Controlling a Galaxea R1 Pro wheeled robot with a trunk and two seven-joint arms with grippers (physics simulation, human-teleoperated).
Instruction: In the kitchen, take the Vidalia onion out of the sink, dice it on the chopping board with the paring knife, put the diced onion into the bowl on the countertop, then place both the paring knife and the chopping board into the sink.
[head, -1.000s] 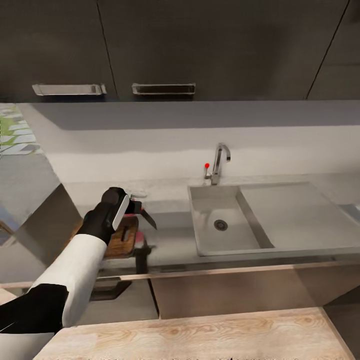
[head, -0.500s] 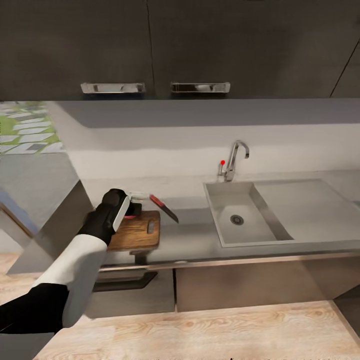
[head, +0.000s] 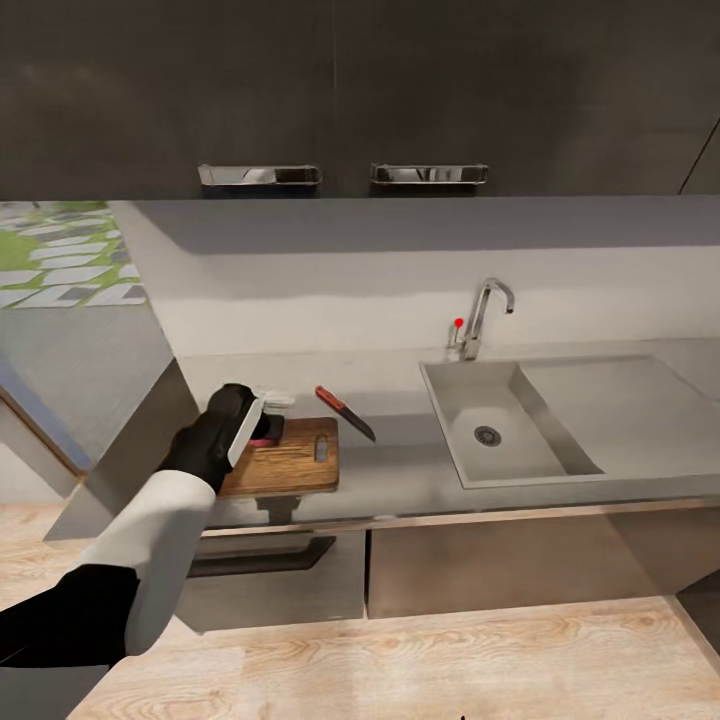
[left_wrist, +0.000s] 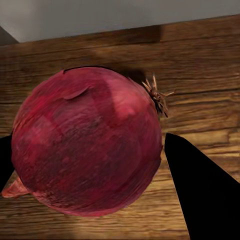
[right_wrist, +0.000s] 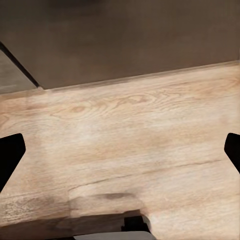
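The Vidalia onion (head: 266, 431) (left_wrist: 87, 140), a dark pink-red bulb, sits between the fingers of my left gripper (head: 264, 424), which is shut on it. It is at the left end of the brown chopping board (head: 295, 465) (left_wrist: 200, 75), just above or touching the wood. The paring knife (head: 345, 412) lies on the grey countertop (head: 400, 470) just right of the board, red handle toward the wall. The sink (head: 455, 400) is further right, its basin bare around the drain. My right gripper (right_wrist: 120, 150) is open over the wood floor (right_wrist: 125, 115). The bowl is out of view.
A chrome tap (head: 480, 315) with a red knob stands behind the basin, and a flat drainboard (head: 620, 400) lies to its right. Dark wall cabinets with steel handles (head: 428, 174) hang above. Light wood floor (head: 450, 660) runs in front of the base cabinets.
The camera has moved, so counter, sink and cabinets have slid to the right of the picture. My left gripper, still holding the onion, now sits lower over the board's left end.
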